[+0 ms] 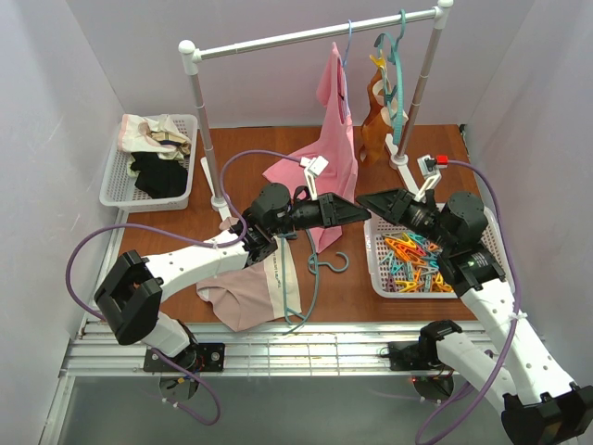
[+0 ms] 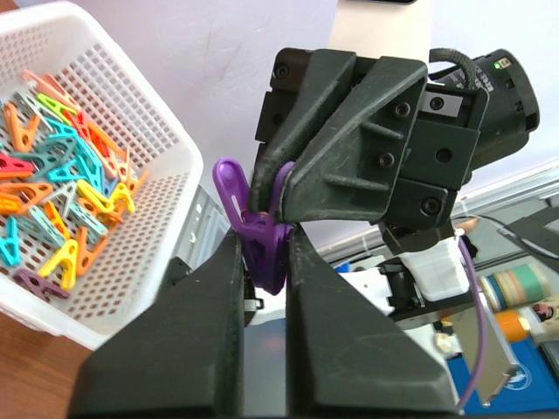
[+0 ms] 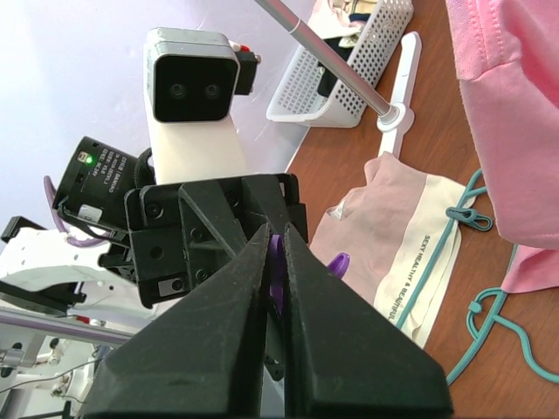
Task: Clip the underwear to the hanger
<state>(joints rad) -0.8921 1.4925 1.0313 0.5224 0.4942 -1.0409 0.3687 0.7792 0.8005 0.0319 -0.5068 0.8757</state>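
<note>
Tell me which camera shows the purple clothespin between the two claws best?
The left wrist view: the purple clothespin shows large and close, pinched between the left gripper and the right gripper. The right wrist view gives only purple slivers around its own fingers. In the top view the two grippers hide it.

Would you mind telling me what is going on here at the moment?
The two arms meet in mid-air above the table, and both the left gripper and the right gripper are pinched on one purple clip, apparently a handover. The underwear lies flat on the table with the hanger laid over it.
</note>
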